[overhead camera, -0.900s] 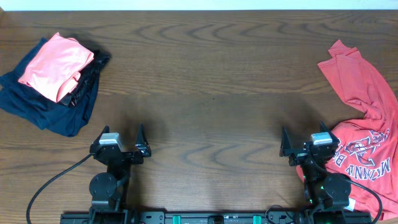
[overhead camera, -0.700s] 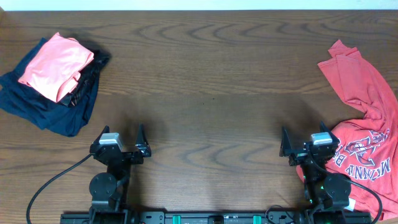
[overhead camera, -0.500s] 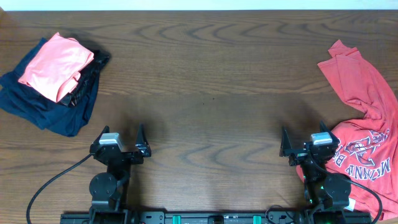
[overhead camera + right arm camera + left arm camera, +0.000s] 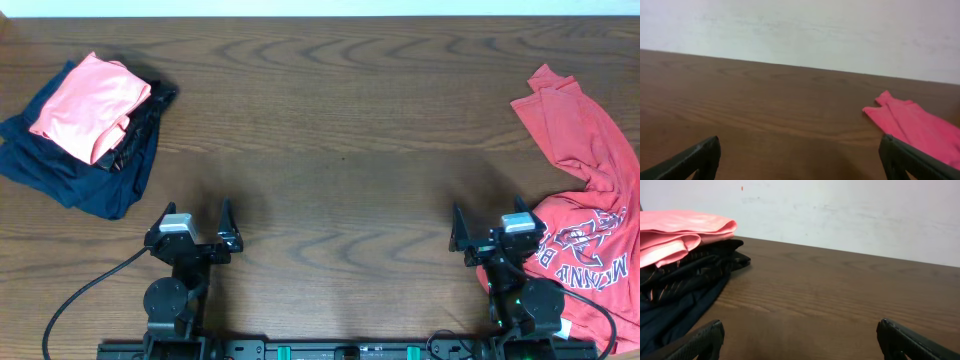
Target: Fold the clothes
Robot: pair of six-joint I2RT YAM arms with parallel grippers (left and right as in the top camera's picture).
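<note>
The red T-shirt (image 4: 585, 180) lies crumpled at the table's right edge, with white lettering and a dark logo near its lower part. Part of it shows in the right wrist view (image 4: 917, 127). My right gripper (image 4: 490, 228) is open and empty at the front right, just left of the shirt's lettered part. It also shows in the right wrist view (image 4: 800, 155). My left gripper (image 4: 190, 222) is open and empty at the front left. It also shows in the left wrist view (image 4: 800, 337), over bare wood.
A folded salmon-pink garment (image 4: 85, 105) lies on a navy blue garment (image 4: 80, 175) at the back left; both show in the left wrist view, pink (image 4: 680, 232) above navy (image 4: 670, 310). A white wall (image 4: 840, 215) backs the wooden table (image 4: 340, 150).
</note>
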